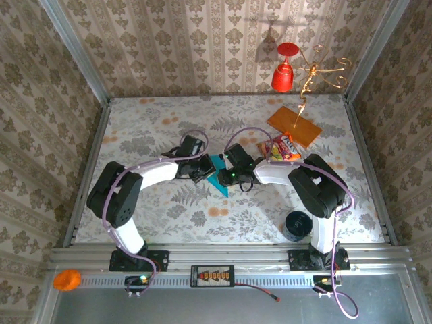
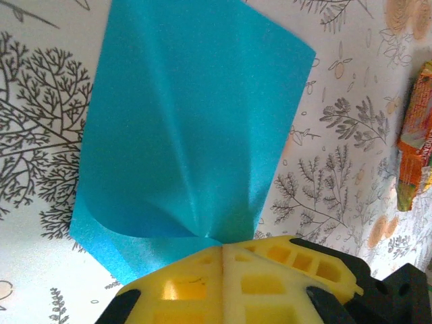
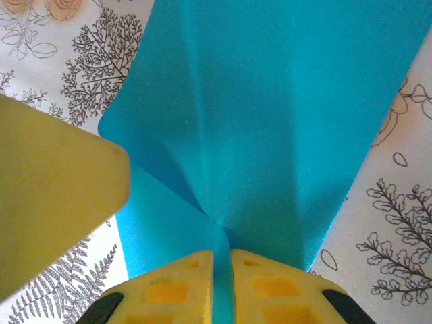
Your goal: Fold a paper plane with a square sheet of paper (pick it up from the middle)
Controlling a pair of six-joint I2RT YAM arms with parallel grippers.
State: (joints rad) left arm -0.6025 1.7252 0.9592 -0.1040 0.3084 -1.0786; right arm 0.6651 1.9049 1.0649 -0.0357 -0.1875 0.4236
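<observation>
The square sheet of paper (image 1: pixel 220 181) is teal-blue and partly folded, its point lying on the table's middle between the two arms. My left gripper (image 1: pixel 206 169) comes in from the left and my right gripper (image 1: pixel 230 174) from the right, nearly touching. In the left wrist view the yellow fingers (image 2: pixel 270 270) are pressed together at the gripper tip (image 2: pixel 223 247), pinching the paper (image 2: pixel 196 121) where its creases meet. In the right wrist view the paper (image 3: pixel 283 115) runs down between the jaws of that gripper (image 3: pixel 223 254), which is partly open. The left gripper's yellow finger (image 3: pixel 54 196) looms at the left.
A red-and-yellow snack packet (image 1: pixel 281 148) lies just right of the grippers, and its edge shows again as the packet (image 2: pixel 415 148) in the left wrist view. Behind it lies an orange card (image 1: pixel 294 125). A red cup (image 1: pixel 285 71) and gold wire stand (image 1: pixel 317 71) are at the back; a black round object (image 1: pixel 297 225) sits front right.
</observation>
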